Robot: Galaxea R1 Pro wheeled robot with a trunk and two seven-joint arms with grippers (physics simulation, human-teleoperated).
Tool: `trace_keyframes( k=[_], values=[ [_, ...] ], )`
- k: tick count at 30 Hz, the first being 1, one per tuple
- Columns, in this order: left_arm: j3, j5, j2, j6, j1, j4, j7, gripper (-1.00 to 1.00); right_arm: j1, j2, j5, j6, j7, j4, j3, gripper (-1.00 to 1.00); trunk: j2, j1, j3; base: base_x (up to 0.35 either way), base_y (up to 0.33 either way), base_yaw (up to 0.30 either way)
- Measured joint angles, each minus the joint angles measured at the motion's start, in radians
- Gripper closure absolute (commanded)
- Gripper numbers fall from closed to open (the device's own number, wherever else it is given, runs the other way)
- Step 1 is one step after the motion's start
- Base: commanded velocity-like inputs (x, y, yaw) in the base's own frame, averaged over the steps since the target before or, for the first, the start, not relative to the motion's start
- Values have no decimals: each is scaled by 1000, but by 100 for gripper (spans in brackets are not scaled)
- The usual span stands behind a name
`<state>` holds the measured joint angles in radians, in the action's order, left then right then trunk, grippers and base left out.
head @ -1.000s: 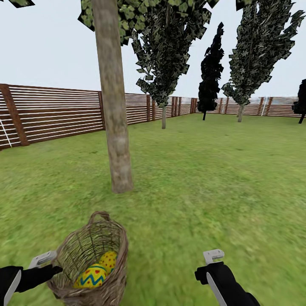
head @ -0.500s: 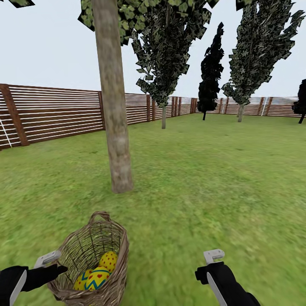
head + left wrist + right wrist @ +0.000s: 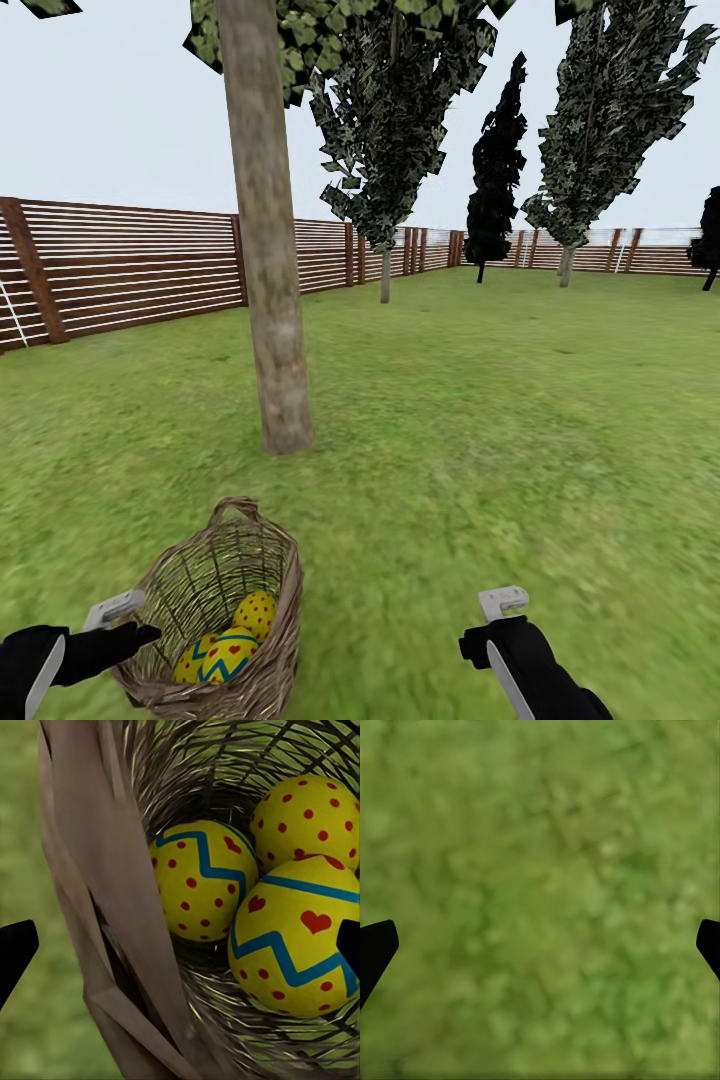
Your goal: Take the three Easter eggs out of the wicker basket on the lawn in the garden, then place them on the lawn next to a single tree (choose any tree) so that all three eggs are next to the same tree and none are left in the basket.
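The basket [image 3: 222, 610] sits on the grass [image 3: 480, 420] near the tree [image 3: 268, 300], with three eggs [image 3: 285, 937] inside (all touching). The left gripper [image 3: 125, 625] is spread wide around the basket's rim. The right gripper [image 3: 500, 605] hangs open over grass. A fence [image 3: 130, 265] stands behind.

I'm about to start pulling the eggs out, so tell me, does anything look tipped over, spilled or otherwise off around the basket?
Nothing spilled. The wicker basket stands upright on the lawn near the tree, mouth facing up, all three Easter eggs inside. The left gripper sits at its rim, open.
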<state>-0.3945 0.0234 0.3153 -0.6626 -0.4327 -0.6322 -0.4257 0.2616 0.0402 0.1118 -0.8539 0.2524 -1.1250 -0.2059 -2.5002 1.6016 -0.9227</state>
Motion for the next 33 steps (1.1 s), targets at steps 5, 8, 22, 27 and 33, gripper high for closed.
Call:
trace_keyframes(
  k=[5, 8, 22, 27, 33],
  values=[
    [0, 0, 0, 0, 0, -7, 0, -100, 0, 0, -1, 1, 0, 0, -1, -100, 0, 0, 0, 0, 0, 0],
    [0, 0, 0, 3, 0, -9, 0, -100, 0, -1, -1, 1, 0, 0, -1, -100, 1, -1, 11, 0, 0, 0],
    [-2, 1, -8, 2, 0, -33, 2, -100, 0, -2, -1, 1, 0, 0, -2, -100, 98, -55, 55, 0, 0, 0],
    [-2, 1, -9, 2, 0, -33, 2, -100, 0, -2, -1, 1, 0, 0, -2, -100, 133, -74, 71, 0, 0, 0],
    [-2, 1, -9, 2, 0, -33, 2, -100, 0, -2, -1, 1, 0, 0, -2, -100, 175, -97, 90, 0, 0, 0]
  ],
)
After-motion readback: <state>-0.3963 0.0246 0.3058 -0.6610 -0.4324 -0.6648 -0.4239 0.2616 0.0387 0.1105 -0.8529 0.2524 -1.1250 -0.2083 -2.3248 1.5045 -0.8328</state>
